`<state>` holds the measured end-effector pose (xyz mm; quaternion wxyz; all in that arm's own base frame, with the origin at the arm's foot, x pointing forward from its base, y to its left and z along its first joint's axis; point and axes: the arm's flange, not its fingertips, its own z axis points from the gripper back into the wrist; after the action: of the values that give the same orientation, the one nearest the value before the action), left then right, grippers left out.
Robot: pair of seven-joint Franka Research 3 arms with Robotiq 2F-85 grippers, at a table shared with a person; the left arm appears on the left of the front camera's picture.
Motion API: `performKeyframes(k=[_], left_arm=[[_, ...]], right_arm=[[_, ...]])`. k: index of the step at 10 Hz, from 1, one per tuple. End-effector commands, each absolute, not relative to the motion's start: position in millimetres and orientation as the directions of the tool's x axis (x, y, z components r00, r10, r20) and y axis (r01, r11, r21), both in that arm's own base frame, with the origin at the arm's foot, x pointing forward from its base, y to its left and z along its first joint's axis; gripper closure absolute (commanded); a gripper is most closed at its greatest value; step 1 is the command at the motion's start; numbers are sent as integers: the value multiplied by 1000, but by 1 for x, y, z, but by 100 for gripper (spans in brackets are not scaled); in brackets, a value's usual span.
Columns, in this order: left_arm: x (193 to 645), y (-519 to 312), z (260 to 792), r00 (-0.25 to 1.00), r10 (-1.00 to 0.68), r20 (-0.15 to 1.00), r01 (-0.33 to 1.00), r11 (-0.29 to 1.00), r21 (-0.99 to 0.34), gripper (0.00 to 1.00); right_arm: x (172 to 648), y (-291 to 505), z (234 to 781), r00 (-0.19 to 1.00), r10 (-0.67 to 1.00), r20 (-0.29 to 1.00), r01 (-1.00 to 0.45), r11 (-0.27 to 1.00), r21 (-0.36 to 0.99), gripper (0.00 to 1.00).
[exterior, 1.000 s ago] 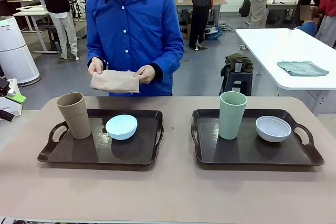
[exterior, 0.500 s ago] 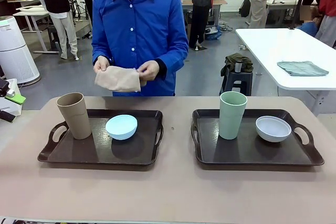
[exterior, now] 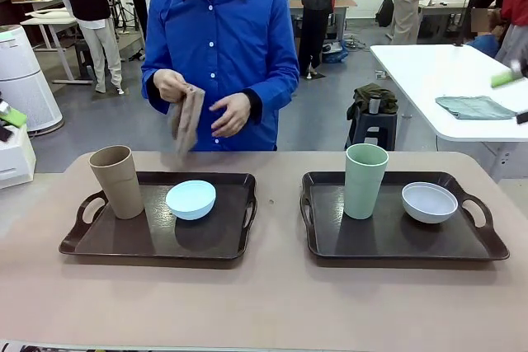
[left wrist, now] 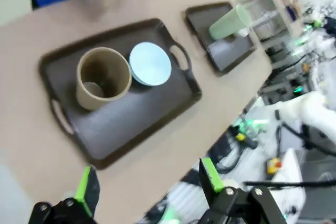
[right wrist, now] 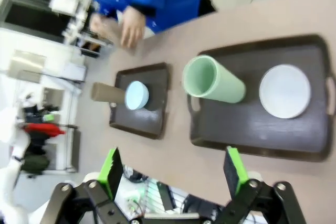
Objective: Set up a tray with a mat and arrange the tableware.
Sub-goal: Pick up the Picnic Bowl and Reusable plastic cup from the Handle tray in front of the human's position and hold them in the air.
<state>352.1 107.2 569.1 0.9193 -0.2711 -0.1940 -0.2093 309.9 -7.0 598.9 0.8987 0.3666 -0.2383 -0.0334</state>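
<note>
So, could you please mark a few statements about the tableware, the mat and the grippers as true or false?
1. The tan tumbler stands on the left tray beside the light blue bowl. True.
2. The mint green tumbler lies tipped over on the table. False: it stands upright on the right tray.
3. The mat lies flat on a tray. False: the person holds it in the air beyond the table's far edge.
4. The left gripper and the right gripper are both open and empty. True.
5. The white bowl shares a tray with the tan tumbler. False: it sits on the right tray, next to the mint green tumbler.
</note>
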Motion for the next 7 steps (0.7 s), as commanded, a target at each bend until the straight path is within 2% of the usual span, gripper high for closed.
performKeyframes(k=[1,3,5,6,7], left_arm=[[363,111,569,719,-373,586,582,783,-217,0],[383,113,575,587,-556,589,666,745,40,0],[392,106,564,526,-682,508,700,687,197,0],[397,102,559,510,-721,470,705,663,253,0],[398,101,552,517,-731,445,743,642,191,0]], right_arm=[[329,41,616,913,-132,386,-135,794,593,0],[351,112,639,933,-78,350,-125,845,520,0],[356,189,652,934,-9,358,-144,906,397,0],[356,225,656,927,28,373,-159,932,325,0],[355,255,655,928,51,370,-162,947,277,0]])
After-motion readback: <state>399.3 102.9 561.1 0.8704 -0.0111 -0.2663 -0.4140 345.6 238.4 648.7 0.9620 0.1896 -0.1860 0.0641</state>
